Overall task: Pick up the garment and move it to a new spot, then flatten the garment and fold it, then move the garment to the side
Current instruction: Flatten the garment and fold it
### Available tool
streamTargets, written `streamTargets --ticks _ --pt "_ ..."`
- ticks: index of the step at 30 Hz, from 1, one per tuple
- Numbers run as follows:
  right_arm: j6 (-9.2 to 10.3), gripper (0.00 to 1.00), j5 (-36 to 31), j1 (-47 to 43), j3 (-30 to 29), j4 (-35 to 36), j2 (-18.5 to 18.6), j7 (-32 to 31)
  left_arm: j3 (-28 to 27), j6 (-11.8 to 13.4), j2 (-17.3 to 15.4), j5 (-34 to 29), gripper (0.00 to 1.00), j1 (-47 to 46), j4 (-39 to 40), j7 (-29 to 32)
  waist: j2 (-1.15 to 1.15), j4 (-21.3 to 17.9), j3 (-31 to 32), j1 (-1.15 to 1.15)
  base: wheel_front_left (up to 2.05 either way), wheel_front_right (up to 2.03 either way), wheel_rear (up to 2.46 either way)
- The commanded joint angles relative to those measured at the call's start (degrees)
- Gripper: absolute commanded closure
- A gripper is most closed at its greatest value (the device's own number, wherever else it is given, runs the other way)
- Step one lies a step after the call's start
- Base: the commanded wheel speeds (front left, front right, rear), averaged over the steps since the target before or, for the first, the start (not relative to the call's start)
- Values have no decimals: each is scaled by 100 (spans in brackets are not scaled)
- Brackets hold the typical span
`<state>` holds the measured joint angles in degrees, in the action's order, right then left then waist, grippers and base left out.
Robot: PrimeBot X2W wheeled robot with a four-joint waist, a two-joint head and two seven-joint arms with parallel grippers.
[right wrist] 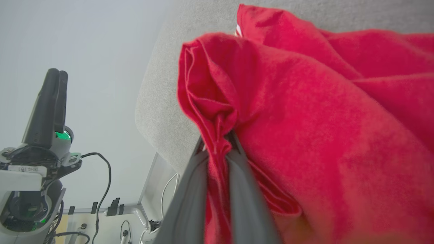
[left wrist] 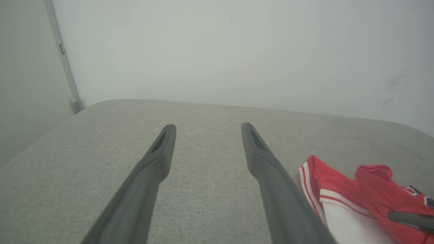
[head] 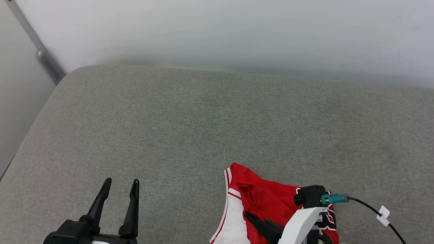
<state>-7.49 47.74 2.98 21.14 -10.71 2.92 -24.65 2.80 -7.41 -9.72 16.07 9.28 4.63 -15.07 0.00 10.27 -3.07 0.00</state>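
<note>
The garment, bright red with a white part and red-white stripe trim, lies bunched at the near edge of the grey cushioned surface, right of centre. My right gripper is shut on a gathered fold of its red cloth; in the head view its dark fingers point left into the garment. My left gripper stands open over bare cushion at the lower left, well apart from the garment. Its two fingers spread wide around nothing in the left wrist view, where the left gripper has the garment to its right.
A pale wall rises behind the cushion. A metal rail runs down the wall at the far left corner. A black cable with a teal plug trails from my right wrist. The cushion's left edge drops off.
</note>
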Motion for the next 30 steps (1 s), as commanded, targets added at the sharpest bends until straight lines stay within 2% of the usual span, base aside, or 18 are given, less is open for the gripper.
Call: streamTargets --ticks 1,2,3,10,12,17,23,27,30 --pt "0 91 71 133 79 -84 -8 81 -11 -7 22 19 0 -39 -7 -12 0 8 -13 0 0 0 0" --pt "0 50 85 188 170 -149 -8 120 -11 -7 20 18 0 -44 -13 -12 0 10 -16 0 0 0 0" --pt "0 0 103 219 237 -199 -10 161 -17 -7 18 14 0 -48 -17 -12 0 8 -17 0 0 0 0" --pt "0 0 27 509 482 -262 -6 422 -53 -7 23 -1 0 -10 -32 -12 0 -106 58 0 0 0 0" --pt "0 0 -280 640 336 -283 -4 503 -65 -7 17 -7 0 11 -20 -12 0 -166 89 0 0 0 0" --pt "0 0 -1650 976 -279 -98 1 673 -94 -7 24 10 0 33 31 -12 0 -345 137 0 0 0 0" --pt "0 0 -3160 1157 -852 473 626 1080 -112 -7 44 4 0 -31 78 -12 0 -547 134 0 0 0 0" --pt "1 0 -3665 932 -1341 883 1010 1521 -120 -7 65 -15 0 -93 101 -12 0 -632 105 0 0 0 0" --pt "1 0 -3888 679 -1670 1156 1115 1883 -134 -7 86 -27 0 -140 131 -12 0 -687 59 0 0 0 0"
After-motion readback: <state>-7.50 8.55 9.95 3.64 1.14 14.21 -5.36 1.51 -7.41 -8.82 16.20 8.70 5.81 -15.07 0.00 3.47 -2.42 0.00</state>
